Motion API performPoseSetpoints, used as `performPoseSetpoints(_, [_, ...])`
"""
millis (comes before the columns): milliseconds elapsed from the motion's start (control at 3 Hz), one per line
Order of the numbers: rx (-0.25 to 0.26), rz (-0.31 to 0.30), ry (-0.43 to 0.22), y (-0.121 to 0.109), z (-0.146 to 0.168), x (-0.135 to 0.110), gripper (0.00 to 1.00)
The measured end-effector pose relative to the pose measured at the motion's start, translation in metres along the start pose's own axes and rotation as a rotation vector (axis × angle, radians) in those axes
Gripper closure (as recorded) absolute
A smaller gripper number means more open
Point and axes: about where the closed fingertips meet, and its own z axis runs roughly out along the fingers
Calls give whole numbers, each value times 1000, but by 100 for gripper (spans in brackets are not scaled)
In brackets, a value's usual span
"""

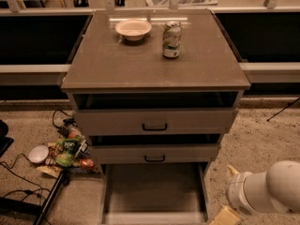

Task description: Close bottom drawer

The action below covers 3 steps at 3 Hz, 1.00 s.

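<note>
A view looking down on a grey-brown cabinet with three drawers, in dim warm light. The robot's gripper sits low in the bottom right corner, a tan tip at the end of a thick white arm that enters from the right edge; the gripper is wide open. It holds nothing that can be seen. Just to the left of the gripper is the bottom drawer, pulled well out toward the viewer, its plain tray exposed and its low front near the bottom edge. The gripper is near the drawer's right front corner, but contact cannot be judged. Above and left of the gripper, farther back, the middle drawer stands slightly out, with a small black bar handle. Above that, the top drawer is also slightly out, with the same kind of handle. On the cabinet top, far up and left of the gripper, a pale bowl rests beside an upright drinks can, the can being the nearer of the two. Far to the gripper's left, on the speckled floor, lie a heap of snack packets, a small white dish and dark cables.
</note>
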Motion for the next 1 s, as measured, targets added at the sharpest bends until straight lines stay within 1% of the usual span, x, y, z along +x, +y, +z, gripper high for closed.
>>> performPoseSetpoints(333, [-18, 31, -26, 2, 33, 13, 0])
performPoseSetpoints(667, [-45, 95, -50, 1, 100, 45, 0])
performPoseSetpoints(1000, [-64, 161, -54, 3, 169, 79, 18])
